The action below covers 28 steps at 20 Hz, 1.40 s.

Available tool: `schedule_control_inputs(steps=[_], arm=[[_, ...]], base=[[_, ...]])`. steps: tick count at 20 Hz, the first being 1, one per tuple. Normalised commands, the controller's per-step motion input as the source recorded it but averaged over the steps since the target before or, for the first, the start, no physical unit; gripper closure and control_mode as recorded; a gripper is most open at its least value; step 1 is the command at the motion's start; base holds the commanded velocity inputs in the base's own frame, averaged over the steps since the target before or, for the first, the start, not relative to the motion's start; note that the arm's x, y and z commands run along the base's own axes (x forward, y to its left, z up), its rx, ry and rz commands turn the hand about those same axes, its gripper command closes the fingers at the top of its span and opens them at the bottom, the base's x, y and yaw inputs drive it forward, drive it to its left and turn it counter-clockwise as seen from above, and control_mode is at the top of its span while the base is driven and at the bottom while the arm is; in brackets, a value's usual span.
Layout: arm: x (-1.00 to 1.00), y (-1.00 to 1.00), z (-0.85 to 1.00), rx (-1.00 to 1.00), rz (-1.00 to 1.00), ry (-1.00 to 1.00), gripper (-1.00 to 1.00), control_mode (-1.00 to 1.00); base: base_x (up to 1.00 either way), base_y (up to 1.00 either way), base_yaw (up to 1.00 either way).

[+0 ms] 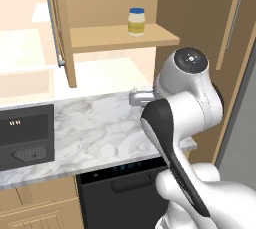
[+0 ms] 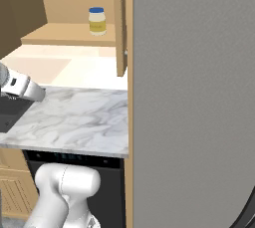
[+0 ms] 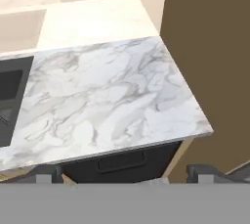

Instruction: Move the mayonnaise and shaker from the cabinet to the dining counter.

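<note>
the mayonnaise [image 1: 136, 21], a short pale-yellow jar with a blue lid, stands upright on the wooden shelf [image 1: 120, 37] inside the open cabinet [image 1: 100, 3], toward the shelf's front right part, well above the marble surface [image 1: 100, 128] below it. no shaker can be made out on the visible part of the shelf. the likely trouble from here is the reach: the jar sits high and close to the shelf's front edge, so a hand arriving too low could strike the shelf lip, and one arriving too fast or off-centre could knock the jar over or push it deeper in. the open cabinet door [image 1: 61, 28], with its long grey bar handle, hangs to the left of the jar and could be clipped by a wide swing, while a dark wood panel crowds the right side. the white arm rises from the lower right of the left base view, folded at the elbow, with the wrist held low over the marble surface and well below the shelf. in the hand view the camera looks down on the marble surface, a black sink [image 3: 10, 100] at its left and a dark appliance front under its edge. the gripper [image 3: 127, 176] has its fingers [image 3: 46, 174] spread fully apart and empty, with nothing between them.
</note>
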Motion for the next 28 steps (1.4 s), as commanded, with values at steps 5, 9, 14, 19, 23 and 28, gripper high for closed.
schedule_control_inputs(steps=[5, 9, 14, 19, 23, 28], arm=[[0.00, -0.12, 0.53, 0.00, 0.00, -0.24, -1.00, -1.00], [0.06, -0.12, 0.59, 0.00, 0.00, -0.12, -1.00, -1.00], [0.28, -0.12, 0.63, 0.00, 0.00, -0.01, -1.00, -1.00], [0.40, -0.14, 0.62, 0.00, 0.00, 0.00, -1.00, -1.00], [0.48, -0.06, 0.53, 0.00, 0.00, 0.00, -1.00, -1.00], [0.63, -0.11, 0.35, 0.00, 0.00, -0.01, -1.00, -1.00]], base=[[0.00, 0.00, 0.00], [0.00, 0.00, 0.00], [0.00, 0.00, 0.00], [0.00, 0.00, 0.00], [0.00, 0.00, 0.00], [0.00, 0.00, 0.00]])
